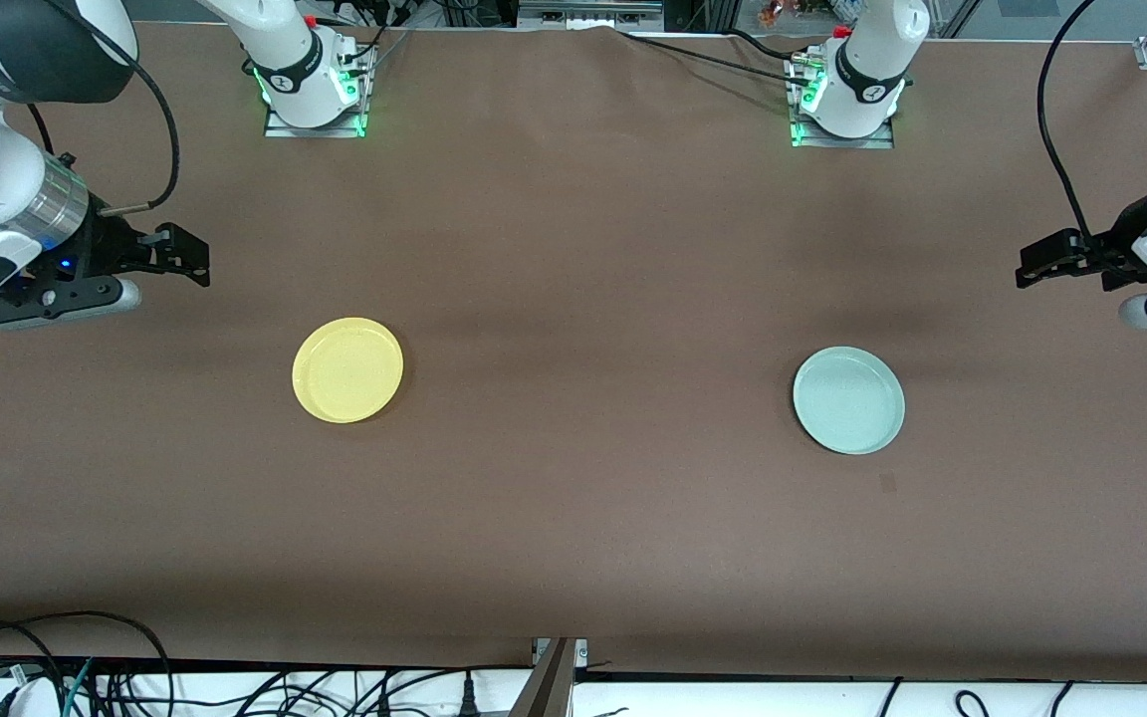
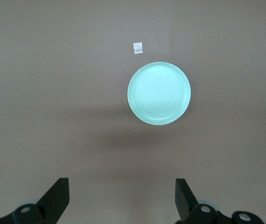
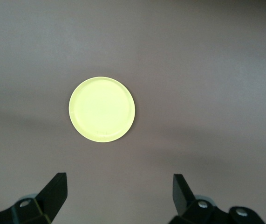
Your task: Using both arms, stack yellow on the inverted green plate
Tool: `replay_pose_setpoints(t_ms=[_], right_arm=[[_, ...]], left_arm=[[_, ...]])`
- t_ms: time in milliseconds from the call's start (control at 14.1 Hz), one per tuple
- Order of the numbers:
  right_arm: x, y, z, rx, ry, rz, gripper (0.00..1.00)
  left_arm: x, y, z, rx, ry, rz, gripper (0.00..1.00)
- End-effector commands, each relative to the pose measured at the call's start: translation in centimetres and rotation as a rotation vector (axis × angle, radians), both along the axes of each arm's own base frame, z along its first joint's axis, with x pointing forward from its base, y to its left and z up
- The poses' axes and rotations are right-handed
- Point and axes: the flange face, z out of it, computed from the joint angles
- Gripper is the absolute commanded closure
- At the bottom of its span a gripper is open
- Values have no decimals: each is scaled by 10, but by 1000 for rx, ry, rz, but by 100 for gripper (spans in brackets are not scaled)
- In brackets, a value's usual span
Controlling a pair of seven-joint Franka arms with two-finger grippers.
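Task not started. Yellow plate (image 1: 347,369) lies rim up on worktop (image 1: 573,498), toward right arm's end. Green plate (image 1: 848,399) at its 3 o'clock, well apart, rim up, not flipped yet. Right pincer (image 1: 197,258) and left pincer (image 1: 1029,272) both hang wide open, empty, above worktop ends.

1. Brown table cover (image 1: 573,249), one wide sheet, smooth along the edge by the arm bases.
2. Small pale square tag (image 2: 137,47) flat on the cover; in the front view a faint mark (image 1: 887,483).
3. Black cables (image 1: 56,667) tangled along the edge nearest the front camera.
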Motion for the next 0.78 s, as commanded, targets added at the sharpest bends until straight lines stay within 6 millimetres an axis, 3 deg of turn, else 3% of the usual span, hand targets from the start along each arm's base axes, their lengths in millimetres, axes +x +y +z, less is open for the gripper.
replay_pose_setpoints(t_ms=[0,284,426,497,568,710], right_arm=[[10,-14,-7,1,24,-28,0],[26,-9,-51,50,88,-61,0],[40,-22,-99,52,152,-91,0],[46,-31,-125,71,194,-115,0],[50,-31,-137,74,189,-114,0],[62,-28,-185,54,200,-108,0]], left_arm=[[21,3,-35,-43,58,-84,0],[65,7,-103,-43,27,-150,0],[82,32,-152,-63,20,-198,0],[90,34,-174,-69,7,-247,0],[99,34,-193,-71,-21,-286,0],[112,35,-227,-70,-62,-350,0]])
